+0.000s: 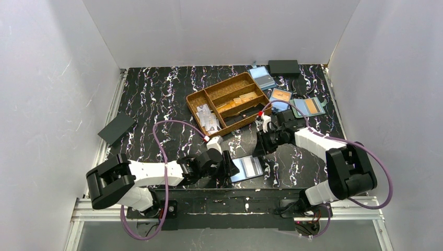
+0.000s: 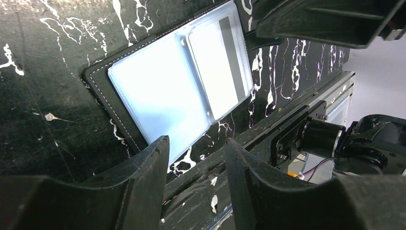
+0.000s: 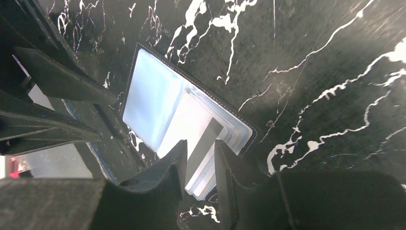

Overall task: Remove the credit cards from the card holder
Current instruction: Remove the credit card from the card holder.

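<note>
Nearest me, close to the front edge of the black marbled desk [image 1: 156, 99], the card holder [image 1: 247, 168] lay open and flat. The left end effector [image 2: 196, 143] hung just left of it, fingers parted on nothing. The right end effector [image 3: 199, 144] stood over the credit cards [image 3: 194, 122] poking from a pocket, fingers narrowly apart; whether they pinched, I couldn't tell. Beyond sat a wooden tray [image 1: 189, 99], and white walls [image 1: 47, 78] closed three sides.

Black card holder [image 1: 246, 168] open flat, near front edge of table [image 1: 156, 104].
I see light blue lining; whitish credit cards [image 3: 194, 120], one w/ dark stripe, stick partway out of one side.
</note>
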`<state>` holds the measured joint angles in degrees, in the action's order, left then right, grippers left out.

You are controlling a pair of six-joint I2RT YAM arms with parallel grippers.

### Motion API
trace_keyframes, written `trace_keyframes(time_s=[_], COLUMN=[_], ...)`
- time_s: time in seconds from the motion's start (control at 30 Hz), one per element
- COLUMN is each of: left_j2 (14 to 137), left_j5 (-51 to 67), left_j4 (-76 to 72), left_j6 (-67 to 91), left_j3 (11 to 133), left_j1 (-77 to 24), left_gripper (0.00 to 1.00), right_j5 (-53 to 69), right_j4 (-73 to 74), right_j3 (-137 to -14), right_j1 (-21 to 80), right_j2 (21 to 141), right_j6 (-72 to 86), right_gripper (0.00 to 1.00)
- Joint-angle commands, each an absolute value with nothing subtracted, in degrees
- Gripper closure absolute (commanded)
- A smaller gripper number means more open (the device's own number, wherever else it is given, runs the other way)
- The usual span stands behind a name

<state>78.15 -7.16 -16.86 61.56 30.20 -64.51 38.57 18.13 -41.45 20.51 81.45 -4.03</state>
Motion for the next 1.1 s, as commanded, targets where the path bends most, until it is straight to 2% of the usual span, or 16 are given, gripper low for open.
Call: trace_keyframes(time_s=[0.0, 0.73, 1.07], left_j2=[78.52, 86.87, 89.54], left_j5=[-7.30, -5.83, -5.14], left_j4=[-17.86, -20.56, -21.19], left_j6=[61.11, 61.02, 60.66], left_j3=[31.81, 34.26, 34.72], left_j1=[-64.86, -64.91, -64.86], left_gripper=[0.56, 0.55, 0.55], right_j5=[42.12, 38.41, 38.77], right_j4=[19.61, 19.84, 20.44], right_j3=[-42.59, -43.15, -43.24], right_j1=[20.30, 20.30, 20.30], right_j2=[83.44, 88.99, 90.26], right_j6=[-1.86, -0.35, 1.01], right_gripper=[0.65, 0.63, 0.57])
